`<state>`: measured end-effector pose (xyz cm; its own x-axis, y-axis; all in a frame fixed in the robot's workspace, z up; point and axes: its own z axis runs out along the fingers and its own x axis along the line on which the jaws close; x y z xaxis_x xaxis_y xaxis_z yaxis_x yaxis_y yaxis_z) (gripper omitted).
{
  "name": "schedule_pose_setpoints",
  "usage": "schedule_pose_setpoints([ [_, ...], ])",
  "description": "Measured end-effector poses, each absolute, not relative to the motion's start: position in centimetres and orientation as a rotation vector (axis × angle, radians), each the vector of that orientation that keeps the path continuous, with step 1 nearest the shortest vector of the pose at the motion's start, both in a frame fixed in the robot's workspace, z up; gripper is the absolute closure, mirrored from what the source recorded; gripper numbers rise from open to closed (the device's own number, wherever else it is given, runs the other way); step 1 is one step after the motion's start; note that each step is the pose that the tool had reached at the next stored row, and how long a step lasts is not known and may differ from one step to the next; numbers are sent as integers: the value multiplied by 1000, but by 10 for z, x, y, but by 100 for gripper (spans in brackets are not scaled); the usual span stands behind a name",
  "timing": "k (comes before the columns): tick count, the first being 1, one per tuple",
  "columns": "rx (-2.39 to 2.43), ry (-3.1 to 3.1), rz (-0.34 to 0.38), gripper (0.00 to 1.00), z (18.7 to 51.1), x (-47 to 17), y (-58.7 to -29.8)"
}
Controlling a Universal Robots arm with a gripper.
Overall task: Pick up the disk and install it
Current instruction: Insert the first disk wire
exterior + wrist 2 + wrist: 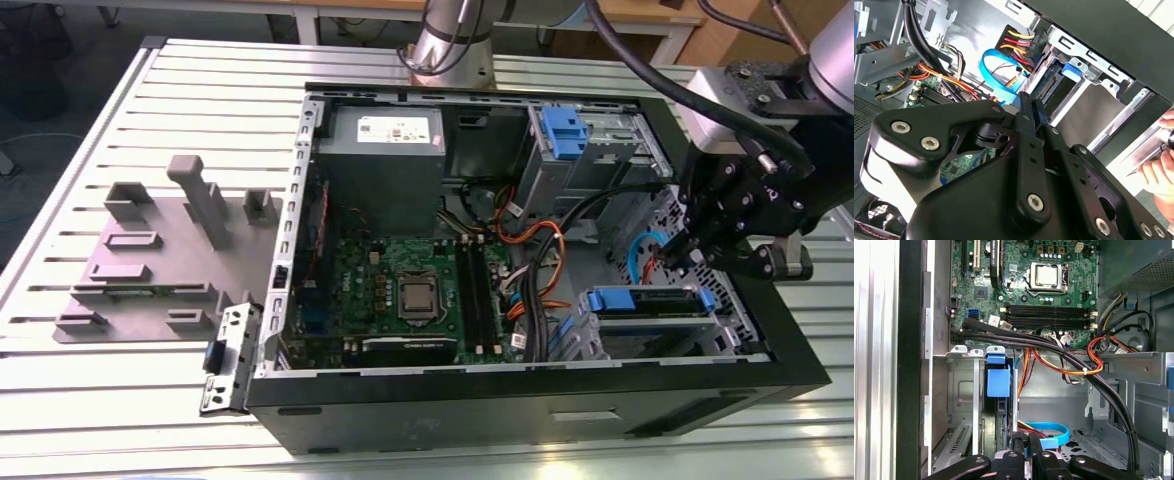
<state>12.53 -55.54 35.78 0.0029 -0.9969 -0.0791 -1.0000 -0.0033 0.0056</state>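
Black gripper (1026,107) linkage sits nearest you, fingers (1019,447) together, holding nothing. Your disk (650,303) is seated in the case's (534,405) drive cage at the exterior view's right, near corner, long axis left-right, blue carrier tab toward the motherboard (400,290).

Open computer case (534,400) lies on the counter (80,180), toward its exterior-view right edge. Fixture block (160,260) sits beside the case on its exterior-view left. Inside the case: motherboard (400,290) on the floor, power-supply box (380,150) at the far edge, disk (647,303) in the near-right bay. End effector (681,250) hangs just above the disk.
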Motion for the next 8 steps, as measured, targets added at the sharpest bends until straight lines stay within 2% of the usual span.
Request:
schedule_pose_setpoints([
  [8, -2183, 2176, 101, 84, 358, 125, -556],
])
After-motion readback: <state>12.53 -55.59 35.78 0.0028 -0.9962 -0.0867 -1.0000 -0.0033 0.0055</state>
